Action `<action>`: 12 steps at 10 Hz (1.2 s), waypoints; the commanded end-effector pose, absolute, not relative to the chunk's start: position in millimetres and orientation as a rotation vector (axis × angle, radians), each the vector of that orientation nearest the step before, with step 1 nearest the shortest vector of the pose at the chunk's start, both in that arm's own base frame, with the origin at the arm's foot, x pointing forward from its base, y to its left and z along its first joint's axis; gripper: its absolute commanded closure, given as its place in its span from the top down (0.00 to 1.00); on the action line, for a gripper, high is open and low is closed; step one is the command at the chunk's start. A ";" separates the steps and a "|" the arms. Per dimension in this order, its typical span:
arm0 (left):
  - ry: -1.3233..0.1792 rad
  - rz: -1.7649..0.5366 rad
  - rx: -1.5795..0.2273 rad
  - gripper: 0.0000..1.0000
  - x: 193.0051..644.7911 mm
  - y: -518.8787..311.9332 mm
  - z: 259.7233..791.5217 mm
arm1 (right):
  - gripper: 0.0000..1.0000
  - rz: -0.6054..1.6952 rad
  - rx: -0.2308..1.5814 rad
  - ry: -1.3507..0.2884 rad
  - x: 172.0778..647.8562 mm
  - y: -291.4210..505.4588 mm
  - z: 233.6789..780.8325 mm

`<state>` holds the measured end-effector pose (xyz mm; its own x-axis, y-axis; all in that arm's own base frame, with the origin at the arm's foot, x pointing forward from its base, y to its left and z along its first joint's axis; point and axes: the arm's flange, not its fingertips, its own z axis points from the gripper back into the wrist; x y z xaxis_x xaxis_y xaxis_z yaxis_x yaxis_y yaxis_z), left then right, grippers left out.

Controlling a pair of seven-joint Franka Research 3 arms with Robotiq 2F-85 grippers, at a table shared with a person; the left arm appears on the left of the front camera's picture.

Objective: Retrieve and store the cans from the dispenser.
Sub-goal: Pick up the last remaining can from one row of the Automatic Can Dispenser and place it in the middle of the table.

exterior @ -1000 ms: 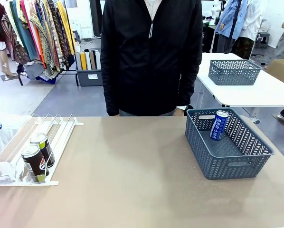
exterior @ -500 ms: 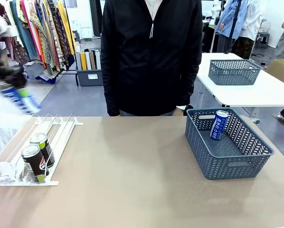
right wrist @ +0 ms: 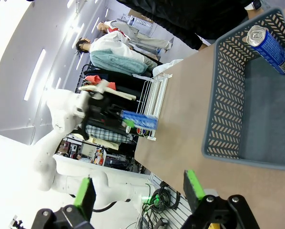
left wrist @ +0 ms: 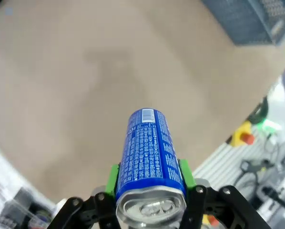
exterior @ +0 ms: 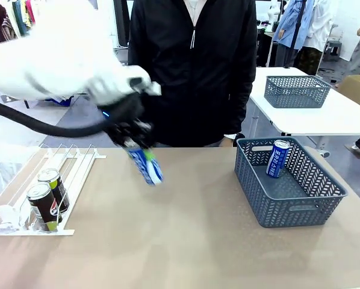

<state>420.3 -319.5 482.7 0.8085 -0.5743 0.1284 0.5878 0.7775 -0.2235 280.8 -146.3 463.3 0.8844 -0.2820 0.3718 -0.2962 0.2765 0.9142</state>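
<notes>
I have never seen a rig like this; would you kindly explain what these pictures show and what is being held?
Two white robot arms work at a table. The front picture looks across it at a person; the other two come from cameras on each wrist. The left gripper is shut on a blue can, above the table. The right gripper is open, holding nothing. A white rack holds two dark cans; a grey basket holds another blue can.

Bright, probably overhead light; motion blur
</notes>
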 end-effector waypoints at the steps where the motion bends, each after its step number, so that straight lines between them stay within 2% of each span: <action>1: 0.009 -0.728 -0.082 0.00 430.7 -355.9 458.5 | 1.00 0.012 1.330 -0.550 284.0 -145.3 467.5; 3: 0.057 -0.781 0.000 0.00 422.1 -379.7 427.2 | 1.00 0.012 1.330 -0.550 284.0 -145.3 467.5; 5: 0.018 -0.756 0.070 0.00 419.1 -387.0 411.0 | 1.00 0.012 1.330 -0.550 284.0 -145.3 467.5; 11: 0.036 -0.744 0.088 0.00 423.0 -395.3 391.3 | 1.00 0.012 1.330 -0.550 284.0 -145.3 467.5; 12: 0.040 -0.748 0.082 0.12 424.4 -394.1 391.1 | 1.00 0.012 1.330 -0.550 284.0 -145.3 467.5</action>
